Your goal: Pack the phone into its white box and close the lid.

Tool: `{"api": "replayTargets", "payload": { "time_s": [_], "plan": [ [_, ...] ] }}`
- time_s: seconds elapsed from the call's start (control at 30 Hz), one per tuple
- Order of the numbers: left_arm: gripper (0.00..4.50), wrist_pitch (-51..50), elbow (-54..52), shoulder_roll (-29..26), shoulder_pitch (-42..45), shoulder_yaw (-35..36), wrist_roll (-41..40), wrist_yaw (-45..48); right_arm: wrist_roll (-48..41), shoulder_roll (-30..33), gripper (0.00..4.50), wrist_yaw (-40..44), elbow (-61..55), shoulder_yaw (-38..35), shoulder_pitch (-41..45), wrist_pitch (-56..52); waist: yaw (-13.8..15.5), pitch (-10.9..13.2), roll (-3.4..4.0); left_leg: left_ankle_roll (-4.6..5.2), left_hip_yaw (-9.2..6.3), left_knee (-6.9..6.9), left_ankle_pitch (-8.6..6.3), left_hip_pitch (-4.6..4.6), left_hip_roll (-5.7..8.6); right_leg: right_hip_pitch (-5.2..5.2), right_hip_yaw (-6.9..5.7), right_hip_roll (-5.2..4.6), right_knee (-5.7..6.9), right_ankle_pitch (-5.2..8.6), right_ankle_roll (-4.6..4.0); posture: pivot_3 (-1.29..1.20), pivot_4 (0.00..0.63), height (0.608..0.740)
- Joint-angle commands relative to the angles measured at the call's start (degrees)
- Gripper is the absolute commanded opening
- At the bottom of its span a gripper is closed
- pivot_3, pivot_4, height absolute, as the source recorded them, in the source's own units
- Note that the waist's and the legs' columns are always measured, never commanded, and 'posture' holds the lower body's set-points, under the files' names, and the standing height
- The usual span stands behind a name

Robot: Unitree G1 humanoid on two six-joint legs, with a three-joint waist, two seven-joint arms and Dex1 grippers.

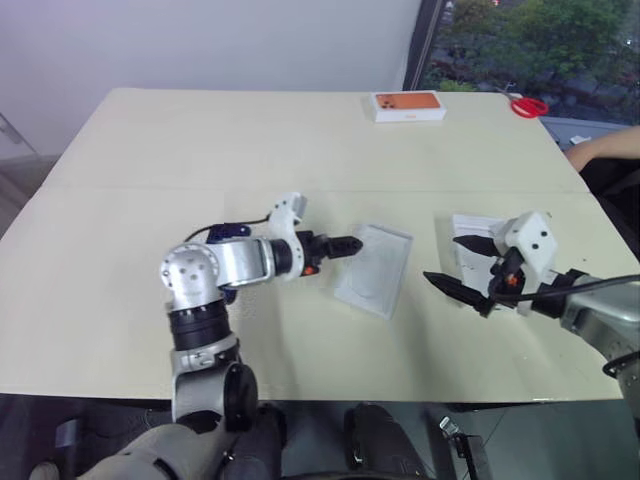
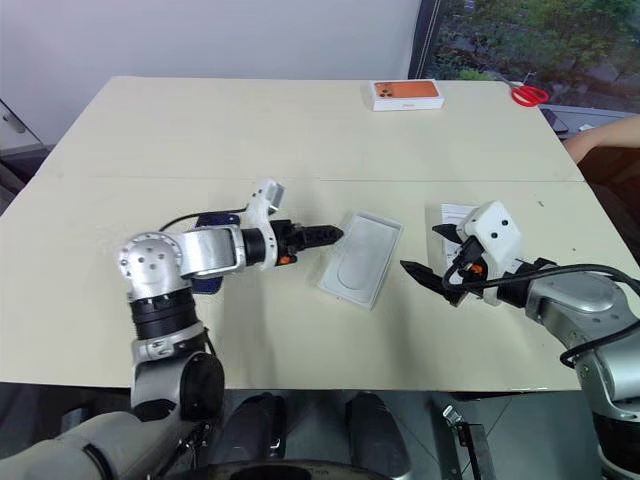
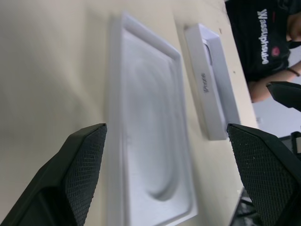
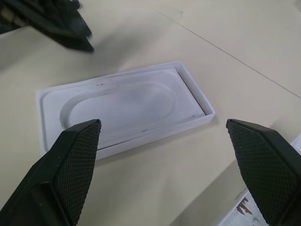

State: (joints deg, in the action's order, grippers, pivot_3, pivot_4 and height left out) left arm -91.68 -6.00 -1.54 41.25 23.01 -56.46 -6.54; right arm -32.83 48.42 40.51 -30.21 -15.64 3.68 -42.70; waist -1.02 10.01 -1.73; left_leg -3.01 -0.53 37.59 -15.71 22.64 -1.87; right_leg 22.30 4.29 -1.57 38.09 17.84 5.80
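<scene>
My left gripper (image 1: 345, 244) is open just left of a shallow white rimmed tray (image 1: 374, 269) at the table's middle; nothing is between its fingers. The tray looks like the white box. A white insert with an oval recess (image 4: 120, 103) lies in it. My right gripper (image 1: 452, 262) is open and empty to the tray's right, pointing at it. Behind that gripper lies a white open-topped cover with lettering on its side (image 3: 207, 84); it may be the lid. A dark blue flat thing (image 2: 206, 283), seemingly the phone, pokes out from under my left forearm.
An orange-topped white box (image 1: 408, 105) sits near the table's far edge. Red scissors (image 1: 527, 105) lie at the far right corner. A person's arm (image 1: 605, 148) rests at the right edge. The cream table (image 1: 150, 200) has bare room at the far left.
</scene>
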Motion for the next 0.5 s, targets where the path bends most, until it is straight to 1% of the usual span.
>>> {"api": "replayTargets", "payload": {
  "time_s": [0.03,0.07,0.13,0.17,0.2,0.27,0.3,0.37,0.43,0.5],
  "plan": [
    [4.5,6.13,-7.43,-8.57,-0.23,-6.81,2.41,8.2,0.47,-0.32,3.94,-1.97,-1.71,2.48,2.47,-1.47,-0.05,0.03,-0.04,-0.14,0.0,-0.09,0.08,-0.02,0.01,0.01,0.0,-0.01,-0.01,0.0,0.0,0.0,0.15,0.74],
    [4.5,9.54,-9.31,-12.01,-1.5,-10.37,4.57,11.16,0.33,-0.52,3.66,-2.39,-1.66,3.32,3.11,-2.31,-0.02,0.03,-0.04,-0.29,0.01,-0.22,0.16,-0.04,0.01,0.04,0.01,-0.02,-0.03,0.0,-0.01,0.0,0.15,0.74],
    [4.5,21.48,-13.5,-21.8,-6.38,-18.44,11.92,20.57,0.3,-1.46,2.56,-4.26,-1.72,6.93,5.86,-5.56,-0.11,0.0,0.03,-0.42,0.02,-0.4,0.23,-0.12,0.01,0.05,0.02,-0.03,-0.04,0.0,-0.01,0.0,0.15,0.74],
    [4.5,26.77,-14.73,-25.84,-8.83,-21.05,14.72,25.09,0.32,-2.75,2.14,-6.22,-1.12,8.69,8.06,-8.0,-0.28,0.01,0.04,-0.49,0.03,-0.49,0.28,-0.17,0.01,0.05,0.04,-0.04,-0.06,0.0,-0.02,0.0,0.15,0.74],
    [4.5,31.63,-15.41,-28.8,-11.1,-22.55,16.83,29.17,1.01,-3.73,1.6,-8.23,-0.38,10.57,10.26,-10.54,-0.29,0.04,0.09,-0.6,0.05,-0.54,0.34,-0.2,-0.03,0.07,0.06,-0.02,-0.06,0.0,-0.03,0.0,0.15,0.74],
    [4.5,39.49,-15.9,-32.86,-15.04,-24.08,19.73,35.91,3.14,-5.85,0.54,-11.62,1.76,13.9,14.17,-13.79,-0.17,0.1,0.11,-0.59,0.06,-0.57,0.34,-0.16,-0.05,0.16,0.06,-0.03,-0.05,0.0,-0.06,0.0,0.15,0.74],
    [4.5,43.67,-16.19,-34.89,-17.15,-24.83,21.45,39.36,4.28,-7.13,0.09,-12.95,2.99,15.57,16.04,-14.58,0.02,0.12,0.12,-0.55,0.06,-0.57,0.32,-0.11,-0.06,0.2,0.06,-0.03,-0.05,0.0,-0.09,0.0,0.15,0.74],
    [4.5,50.07,-16.36,-37.8,-20.74,-25.66,23.84,45.09,6.28,-8.72,0.03,-14.43,4.77,18.55,18.61,-15.36,0.28,0.14,0.09,-0.53,0.06,-0.54,0.33,0.0,-0.06,0.27,0.05,-0.07,-0.06,-0.01,-0.12,0.0,0.15,0.74],
    [4.5,53.76,-16.04,-39.66,-23.49,-25.64,24.52,49.48,8.15,-9.47,0.03,-14.93,6.17,21.59,20.45,-15.99,0.5,0.14,0.12,-0.48,0.08,-0.51,0.3,0.13,-0.05,0.34,0.02,-0.13,-0.11,0.08,-0.28,0.0,0.15,0.74],
    [4.5,57.13,-15.75,-41.33,-26.41,-25.06,24.85,53.76,10.7,-10.48,0.03,-15.54,8.46,25.25,22.52,-15.88,0.31,0.14,0.12,-0.42,0.07,-0.41,0.28,0.45,-0.04,0.55,-0.02,-0.19,-0.15,0.07,-0.26,0.0,0.15,0.74]
  ]
}}
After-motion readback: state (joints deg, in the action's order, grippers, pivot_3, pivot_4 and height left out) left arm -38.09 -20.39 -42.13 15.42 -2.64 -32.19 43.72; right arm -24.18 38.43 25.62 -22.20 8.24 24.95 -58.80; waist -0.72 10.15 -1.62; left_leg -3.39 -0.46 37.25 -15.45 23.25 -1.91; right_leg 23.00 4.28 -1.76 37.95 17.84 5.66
